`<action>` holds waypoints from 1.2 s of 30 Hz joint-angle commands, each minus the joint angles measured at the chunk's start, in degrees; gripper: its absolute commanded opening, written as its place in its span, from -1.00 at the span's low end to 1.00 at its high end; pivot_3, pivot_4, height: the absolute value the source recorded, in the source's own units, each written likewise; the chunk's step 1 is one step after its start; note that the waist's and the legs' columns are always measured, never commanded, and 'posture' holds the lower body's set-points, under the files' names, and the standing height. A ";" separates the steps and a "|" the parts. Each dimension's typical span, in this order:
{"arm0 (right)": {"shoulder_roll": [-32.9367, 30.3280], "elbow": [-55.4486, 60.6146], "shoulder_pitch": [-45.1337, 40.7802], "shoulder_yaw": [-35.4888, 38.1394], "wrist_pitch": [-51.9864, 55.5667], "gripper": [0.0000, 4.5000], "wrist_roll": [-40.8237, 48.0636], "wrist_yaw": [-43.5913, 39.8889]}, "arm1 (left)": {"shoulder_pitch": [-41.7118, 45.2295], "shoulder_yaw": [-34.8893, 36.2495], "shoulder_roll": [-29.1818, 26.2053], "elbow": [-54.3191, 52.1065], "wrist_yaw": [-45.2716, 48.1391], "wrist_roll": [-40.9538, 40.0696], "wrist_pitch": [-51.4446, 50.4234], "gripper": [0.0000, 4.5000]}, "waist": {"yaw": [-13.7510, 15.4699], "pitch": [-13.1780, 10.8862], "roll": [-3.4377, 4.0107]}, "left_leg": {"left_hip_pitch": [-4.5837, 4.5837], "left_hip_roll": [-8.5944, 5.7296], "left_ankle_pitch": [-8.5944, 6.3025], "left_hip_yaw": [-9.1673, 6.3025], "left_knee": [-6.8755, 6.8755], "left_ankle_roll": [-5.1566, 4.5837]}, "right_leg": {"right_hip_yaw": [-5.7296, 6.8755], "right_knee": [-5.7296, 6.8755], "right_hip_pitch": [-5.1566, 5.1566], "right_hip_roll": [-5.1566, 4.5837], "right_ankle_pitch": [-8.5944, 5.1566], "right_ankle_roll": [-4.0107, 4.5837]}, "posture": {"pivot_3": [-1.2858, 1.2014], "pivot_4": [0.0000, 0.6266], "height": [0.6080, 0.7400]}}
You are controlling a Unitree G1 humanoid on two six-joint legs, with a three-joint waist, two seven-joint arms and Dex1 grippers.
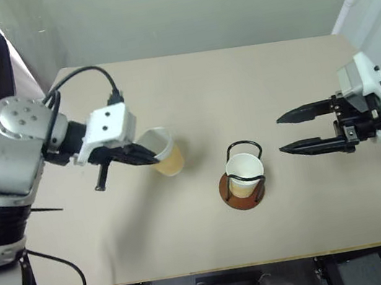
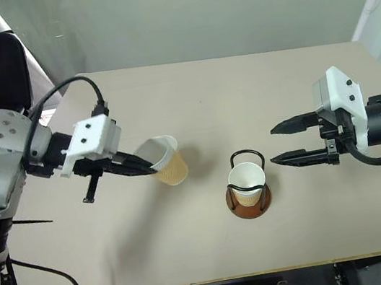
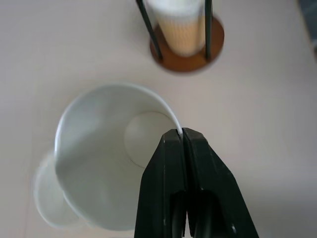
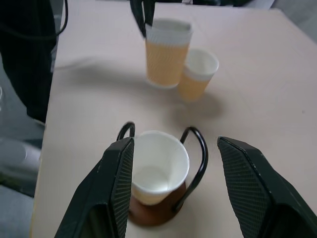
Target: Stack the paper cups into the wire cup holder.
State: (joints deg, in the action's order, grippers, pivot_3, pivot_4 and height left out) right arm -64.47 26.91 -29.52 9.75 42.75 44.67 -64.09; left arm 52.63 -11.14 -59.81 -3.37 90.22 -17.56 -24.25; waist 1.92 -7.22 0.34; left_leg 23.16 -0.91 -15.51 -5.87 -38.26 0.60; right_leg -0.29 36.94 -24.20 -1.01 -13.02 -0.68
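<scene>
At your left claw (image 1: pixel 150 157): pinched on a paper cup (image 1: pixel 164 151) rim, cup tilted | wire cup holder (image 1: pixel 242 178), one cup inside, at its 4 o'clock | right claw (image 1: pixel 282 134) half open, empty, farther off.

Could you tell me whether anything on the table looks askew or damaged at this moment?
The paper cup pinched at its rim by the left hand hangs tilted, with its rim still round. The cup in the wire cup holder sits upright.
</scene>
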 commanded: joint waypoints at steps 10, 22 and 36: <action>-3.28 -0.61 7.66 4.14 -5.46 0.20 -4.56 -4.06 | 13.53 0.87 4.64 -0.32 2.28 -11.82 -8.02 -0.98 | 0.09 0.00 0.00 | 0.00 0.01 0.01 0.03 0.00 -0.02 | 0.00 -0.01 0.00 0.00 0.01 -0.02 | 0.03 -0.52 1.00; -3.02 6.68 7.83 8.10 -2.02 0.20 -0.42 0.14 | 22.26 -11.11 7.67 4.15 2.28 -15.76 -1.37 -0.98 | 0.15 0.00 0.00 | -0.03 0.01 0.04 0.07 -0.08 -0.10 | -0.03 -0.02 0.04 0.00 0.03 -0.10 | 0.03 -0.52 1.00; -2.79 9.16 7.44 9.32 -0.16 0.20 1.61 4.94 | 26.24 -20.25 13.71 10.65 2.28 -12.68 11.05 -0.98 | 0.31 -0.01 -0.01 | 0.06 0.00 -0.02 0.07 -0.28 -0.21 | -0.04 -0.05 0.09 0.00 0.04 -0.26 | 0.03 -0.52 1.00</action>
State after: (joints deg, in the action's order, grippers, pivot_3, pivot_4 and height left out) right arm -66.66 35.48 -21.58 16.61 43.06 45.90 -59.62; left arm 77.25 -31.26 -46.28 6.89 90.46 -30.98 -15.75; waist 2.24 -7.22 0.33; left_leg 23.22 -0.91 -15.52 -5.80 -38.55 0.39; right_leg -0.32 36.89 -24.12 -1.01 -12.98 -0.94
